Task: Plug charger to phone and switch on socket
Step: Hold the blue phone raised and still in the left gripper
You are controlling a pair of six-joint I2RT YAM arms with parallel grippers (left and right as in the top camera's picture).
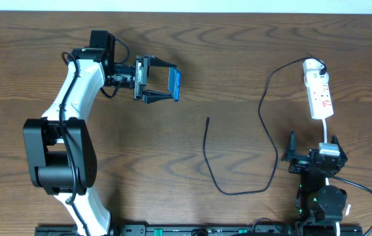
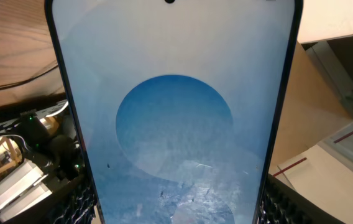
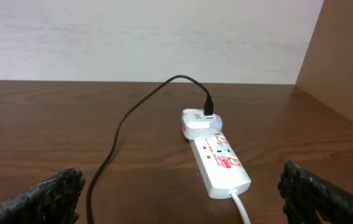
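My left gripper [image 1: 171,82] is shut on the phone [image 1: 176,85] and holds it on edge above the back left of the table. In the left wrist view the phone's blue screen [image 2: 173,124] fills the frame, with a finger [image 2: 71,202] pressed against each long side. The white socket [image 1: 319,95] lies at the back right, with a white adapter [image 1: 314,65] in its far end. From there the black charger cable [image 1: 268,131] loops across the table to a free tip [image 1: 207,118] near the middle. My right gripper [image 1: 310,157] stands open just short of the socket [image 3: 217,162], holding nothing.
The left arm's black base [image 1: 125,229] stands at the front left. A black rail [image 1: 173,230] runs along the table's front edge. A brown side wall [image 3: 344,68] rises right of the socket. The socket's white lead [image 3: 242,208] runs toward my right gripper.
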